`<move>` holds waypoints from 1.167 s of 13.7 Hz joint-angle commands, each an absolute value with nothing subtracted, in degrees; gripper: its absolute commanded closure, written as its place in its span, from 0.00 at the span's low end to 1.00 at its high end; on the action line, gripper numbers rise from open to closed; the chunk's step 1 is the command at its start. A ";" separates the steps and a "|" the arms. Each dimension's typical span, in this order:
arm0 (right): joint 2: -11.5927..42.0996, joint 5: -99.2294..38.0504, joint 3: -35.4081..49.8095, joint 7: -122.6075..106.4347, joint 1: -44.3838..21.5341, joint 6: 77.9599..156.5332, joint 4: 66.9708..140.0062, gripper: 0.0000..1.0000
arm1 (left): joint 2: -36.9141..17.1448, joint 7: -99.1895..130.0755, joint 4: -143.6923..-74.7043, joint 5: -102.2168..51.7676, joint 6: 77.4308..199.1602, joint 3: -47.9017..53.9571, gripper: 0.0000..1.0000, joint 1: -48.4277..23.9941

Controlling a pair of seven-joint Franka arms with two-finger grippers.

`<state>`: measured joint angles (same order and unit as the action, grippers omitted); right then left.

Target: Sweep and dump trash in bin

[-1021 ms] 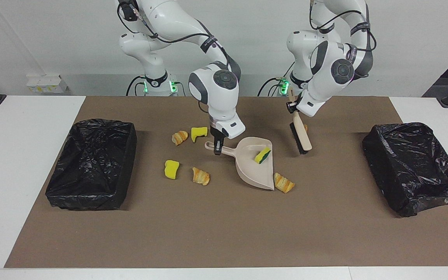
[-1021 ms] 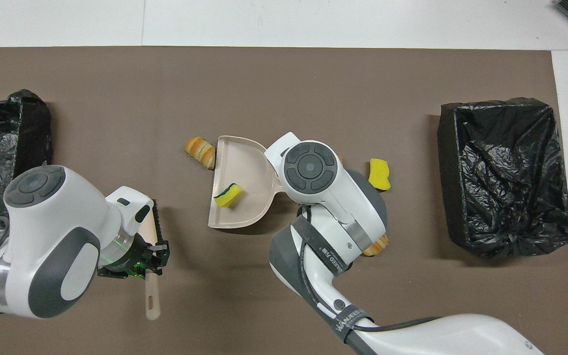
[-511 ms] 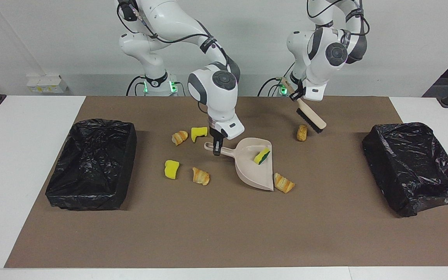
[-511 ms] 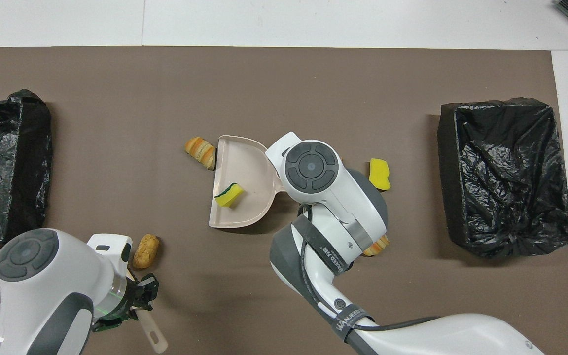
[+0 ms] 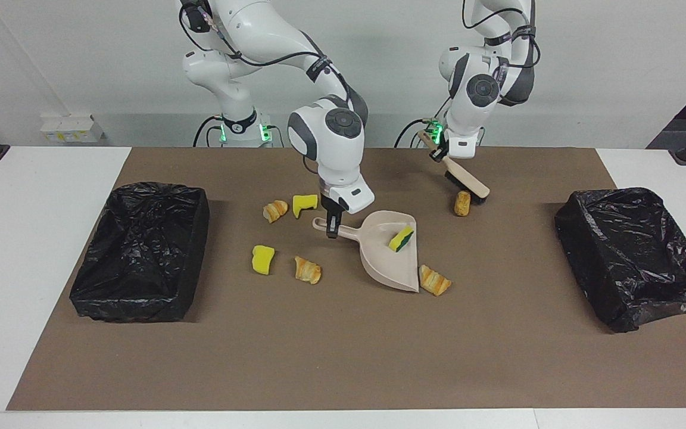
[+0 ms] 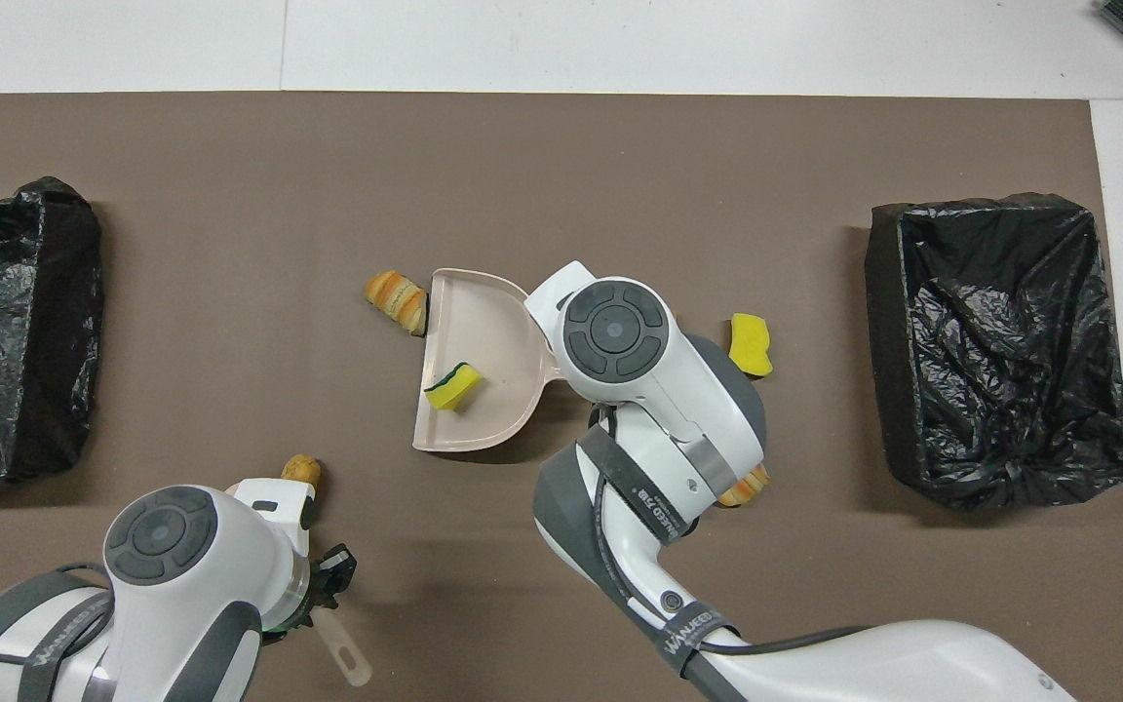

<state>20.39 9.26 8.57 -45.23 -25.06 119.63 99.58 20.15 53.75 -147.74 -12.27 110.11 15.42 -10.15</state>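
Brown mat [image 5: 343, 351] on white table [image 5: 21, 250]; two black-lined bins, one at each end: bin toward right arm's end [image 5: 140, 250], bin toward left arm's end [image 5: 635, 256].

Writing: "WANEED" legible on cable straps of both arms in overhead view; further lettering too small to read.

Right gripper [image 5: 332, 229]: raised above mat, clamped on handle of beige dustpan [image 5: 387, 253]. Pan's mouth toward left arm's end.

Left gripper [image 5: 438, 154]: raised over mat edge nearest the robots, closed on handle of brush [image 5: 465, 182]; brush tilted, bristles low beside a bread piece [image 5: 461, 203].

Trash:
- green-backed sponge [image 5: 402, 238] inside pan;
- croissant [image 5: 435, 280] touching pan's lip, farther corner;
- croissant [image 5: 308, 270] and yellow sponge [image 5: 262, 260] on mat, toward right arm's end from pan;
- croissant [image 5: 275, 210] and yellow sponge [image 5: 305, 204] beside right gripper, nearer the robots.

Open room: wide bare mat from pan to the edge farthest from robots; bare strips between trash cluster and each bin.
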 commanded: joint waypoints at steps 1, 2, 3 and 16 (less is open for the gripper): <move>19.60 8.79 9.14 -47.64 -24.17 121.20 100.81 1.00 | 12.76 48.56 -141.96 -11.60 112.75 16.34 1.00 -10.81; 19.60 8.79 9.14 -47.55 -24.17 121.20 100.81 1.00 | 10.22 44.60 -140.12 -11.60 114.42 16.35 1.00 -10.81; 19.60 8.79 9.14 -47.55 -24.17 121.20 100.81 1.00 | 8.80 41.95 -138.62 -11.51 115.83 16.35 1.00 -10.81; 19.51 8.79 9.14 -47.46 -24.00 120.76 100.72 1.00 | 1.76 2.55 -126.66 -11.51 116.04 19.51 1.00 -10.46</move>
